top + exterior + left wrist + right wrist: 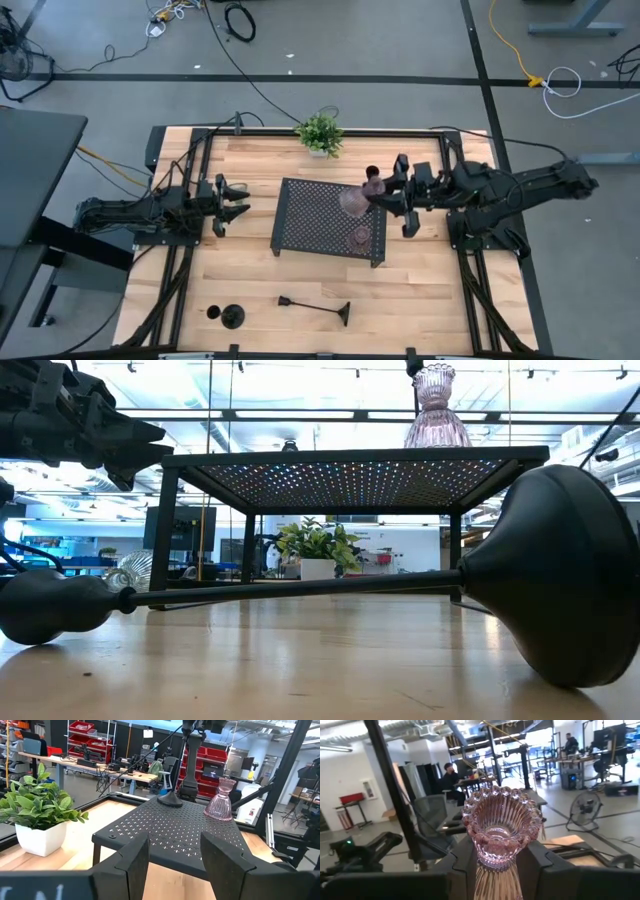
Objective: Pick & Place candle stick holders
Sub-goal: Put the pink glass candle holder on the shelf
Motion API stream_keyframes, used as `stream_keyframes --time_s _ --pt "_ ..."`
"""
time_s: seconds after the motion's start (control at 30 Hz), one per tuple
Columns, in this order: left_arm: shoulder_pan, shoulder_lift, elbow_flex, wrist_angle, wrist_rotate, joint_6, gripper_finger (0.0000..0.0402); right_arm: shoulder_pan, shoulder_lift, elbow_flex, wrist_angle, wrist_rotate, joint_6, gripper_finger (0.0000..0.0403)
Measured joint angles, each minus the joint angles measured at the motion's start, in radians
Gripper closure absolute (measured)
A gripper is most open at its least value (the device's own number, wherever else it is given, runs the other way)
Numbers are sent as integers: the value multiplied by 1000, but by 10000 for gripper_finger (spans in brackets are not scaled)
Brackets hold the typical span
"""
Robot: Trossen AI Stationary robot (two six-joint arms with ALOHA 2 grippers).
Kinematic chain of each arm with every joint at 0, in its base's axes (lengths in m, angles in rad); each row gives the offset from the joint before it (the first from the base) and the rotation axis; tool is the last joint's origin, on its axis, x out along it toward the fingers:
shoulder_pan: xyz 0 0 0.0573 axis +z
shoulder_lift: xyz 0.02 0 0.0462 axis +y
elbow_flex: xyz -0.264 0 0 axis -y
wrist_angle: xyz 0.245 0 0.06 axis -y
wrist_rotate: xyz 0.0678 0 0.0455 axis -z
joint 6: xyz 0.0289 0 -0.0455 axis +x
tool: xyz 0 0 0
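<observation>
My right gripper [372, 199] is shut on a pink ribbed glass holder [502, 827] over the right part of the black perforated tray [310, 215]. A second pink glass holder [360, 237] [220, 800] stands on the tray by its base. A black stemmed holder [373, 172] stands by its flared base [172, 799] at the tray's far right corner. Another black stemmed holder [315, 305] lies on its side near the table's front edge. My left gripper [238, 201] is open and empty, left of the tray. My right gripper pinches the pink glass holder between its two fingers at the narrow waist [492, 870] below the flared cup. The fingers come level from the table's right side. The holder stands upright in the hold, cup rim up; its foot is hidden by the fingers.
A small green potted plant [320, 133] stands at the far edge behind the tray. A further black holder [231, 317] sits near the front left. Bare wood lies between the tray and the front edge.
</observation>
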Motion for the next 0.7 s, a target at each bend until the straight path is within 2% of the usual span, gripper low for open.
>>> stream_keyframes --time_s 0.4,0.7 --pt "0 0 0 3 0 0 223 131 75 0 15 124 0 312" --pt "0 0 0 3 0 0 223 194 182 6 51 201 4 312"
